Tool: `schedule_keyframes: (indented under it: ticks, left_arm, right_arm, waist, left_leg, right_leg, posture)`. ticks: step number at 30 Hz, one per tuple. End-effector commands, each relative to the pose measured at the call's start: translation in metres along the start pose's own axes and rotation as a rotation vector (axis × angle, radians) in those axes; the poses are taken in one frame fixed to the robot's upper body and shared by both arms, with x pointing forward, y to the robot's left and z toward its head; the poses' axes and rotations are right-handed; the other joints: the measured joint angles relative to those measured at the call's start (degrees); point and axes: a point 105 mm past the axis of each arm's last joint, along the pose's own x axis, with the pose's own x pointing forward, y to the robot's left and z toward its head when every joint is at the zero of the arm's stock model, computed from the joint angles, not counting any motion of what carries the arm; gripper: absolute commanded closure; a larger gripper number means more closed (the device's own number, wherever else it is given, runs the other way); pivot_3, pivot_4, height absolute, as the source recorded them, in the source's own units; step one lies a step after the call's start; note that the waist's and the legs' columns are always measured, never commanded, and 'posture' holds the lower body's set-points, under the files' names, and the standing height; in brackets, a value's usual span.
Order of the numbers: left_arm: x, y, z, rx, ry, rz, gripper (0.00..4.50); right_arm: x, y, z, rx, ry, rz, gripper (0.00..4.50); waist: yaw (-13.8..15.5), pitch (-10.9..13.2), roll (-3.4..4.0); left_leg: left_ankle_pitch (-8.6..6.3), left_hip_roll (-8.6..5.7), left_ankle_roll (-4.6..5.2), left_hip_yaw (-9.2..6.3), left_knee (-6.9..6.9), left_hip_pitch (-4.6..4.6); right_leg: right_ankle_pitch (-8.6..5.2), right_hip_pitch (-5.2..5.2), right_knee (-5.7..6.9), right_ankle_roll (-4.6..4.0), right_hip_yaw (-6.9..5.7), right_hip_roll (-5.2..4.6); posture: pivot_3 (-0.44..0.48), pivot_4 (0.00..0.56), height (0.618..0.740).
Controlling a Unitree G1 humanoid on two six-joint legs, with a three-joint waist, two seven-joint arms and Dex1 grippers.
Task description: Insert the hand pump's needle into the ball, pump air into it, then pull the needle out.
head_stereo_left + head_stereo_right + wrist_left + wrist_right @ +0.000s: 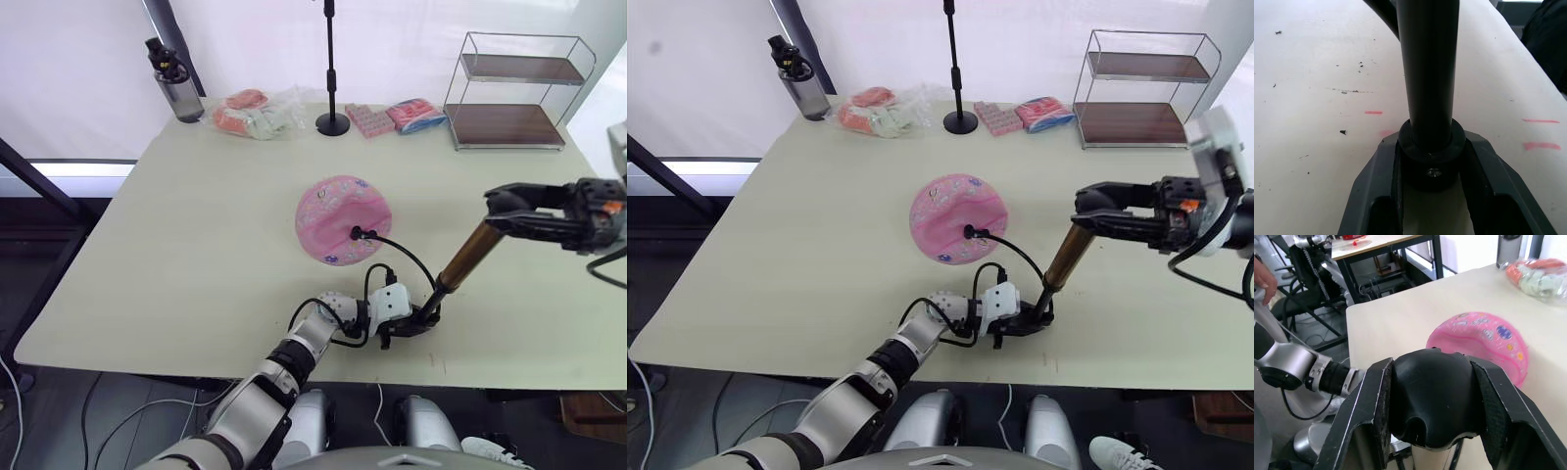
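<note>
While the ball [344, 219] lies half-flat near the middle of the worktop [196, 255], the pump [458, 266] stands tilted at its four o'clock, base low near the front edge and top leaning away to the right. Starting at the left, the left pincer [404, 324] is clamped on the pump's black base cap [1431, 157], a finger [1376, 191] on each side of it in the left wrist view, pinning that end against the worktop. From near that base the hose [407, 257] loops up and over to the ball's near side at about five o'clock, where its black fitting [359, 233] sits against the pink skin; the needle itself is too small to make out, so I judge it already seated inside the valve.

Further right, the right pincer [502, 210] is closed around the black handle [1431, 396] at the pump's top, gripping it from both sides.

On handling, I judge the pump stiff and fairly light, its smooth metal barrel likelier to slip than the caps, so the base cap and handle are the sound places to hold. Soft and sagging, the ball will dent and roll rather than resist, so nothing steadies it but its own weight. Being limp, the hose could tug the fitting sideways if the pump swings. Thin as it must be, the needle would bend under a crooked pull; for withdrawal, hold the fitting and draw straight along its axis.
</note>
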Motion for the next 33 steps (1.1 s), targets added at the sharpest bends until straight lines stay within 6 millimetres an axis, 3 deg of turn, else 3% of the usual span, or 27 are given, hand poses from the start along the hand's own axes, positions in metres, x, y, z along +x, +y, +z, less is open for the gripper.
schedule_keyframes:
  ticks: [1, 10, 16, 18, 23, 30, 33]
  left_arm:
    - [-0.01, -0.024, -0.051, -0.093, 0.183, -0.045, 3.38]
    - [-0.009, -0.027, -0.054, -0.103, 0.18, -0.041, 3.38]
    - [-0.01, -0.027, -0.058, -0.108, 0.183, -0.03, 3.38]
    - [-0.01, -0.027, -0.059, -0.106, 0.185, -0.027, 3.38]
    - [-0.012, -0.029, -0.062, -0.088, 0.197, -0.037, 3.38]
    - [-0.01, -0.031, -0.063, -0.09, 0.195, -0.041, 3.38]
    - [-0.01, -0.032, -0.064, -0.09, 0.196, -0.043, 3.38]
  right_arm:
    - [0.008, -0.005, -0.024, 0.016, 0.063, -0.047, 2.79]
    - [0.031, 0.01, -0.105, 0.028, 0.166, -0.042, 2.79]
    - [0.033, 0.011, -0.129, -0.022, 0.176, -0.074, 2.79]
    - [0.033, 0.009, -0.12, -0.037, 0.145, -0.085, 2.79]
    - [0.024, 0.004, -0.074, -0.087, 0.051, -0.082, 2.79]
    - [-0.001, 0.005, 0.011, -0.137, -0.063, -0.066, 2.79]
    - [-0.009, 0.007, 0.032, -0.142, -0.083, -0.066, 2.79]
  waist:
    - [0.0, -0.1, -0.05]
    - [0.0, -0.6, -0.41]
    - [-0.1, -0.9, -0.28]
    - [-0.1, -1.0, -0.28]
    - [-0.1, -0.9, -0.08]
    - [0.1, -0.4, 0.33]
    - [0.1, -0.4, 0.28]
  left_leg:
    - [0.0, 0.0, 0.0, 0.0, 0.0, 0.0]
    - [0.0, 0.0, -0.01, -0.07, -0.01, 0.12]
    - [0.0, 0.0, -0.01, -0.1, 0.0, 0.22]
    - [0.0, 0.0, -0.01, -0.1, 0.0, 0.26]
    - [0.0, 0.0, -0.01, -0.13, 0.02, 0.27]
    - [0.01, -0.01, 0.0, -0.15, 0.05, 0.11]
    - [0.01, -0.01, 0.0, -0.19, 0.04, 0.11]
  right_leg:
    - [0.0, 0.0, 0.0, 0.0, 0.0, 0.0]
    - [0.0, 0.12, -0.01, 0.0, -0.05, 0.01]
    - [-0.01, 0.21, -0.01, 0.0, -0.08, 0.03]
    - [-0.01, 0.24, -0.01, 0.0, -0.09, 0.05]
    - [0.0, 0.26, 0.0, -0.01, -0.11, 0.07]
    - [0.0, 0.19, -0.03, -0.01, -0.17, 0.05]
    - [0.0, 0.2, -0.04, -0.01, -0.2, 0.05]
  posture:
    - [0.0, 0.15, 0.736]
    - [0.0, 0.15, 0.736]
    - [0.0, 0.15, 0.736]
    - [0.0, 0.15, 0.736]
    - [0.0, 0.15, 0.736]
    - [0.0, 0.15, 0.736]
    - [0.0, 0.15, 0.736]
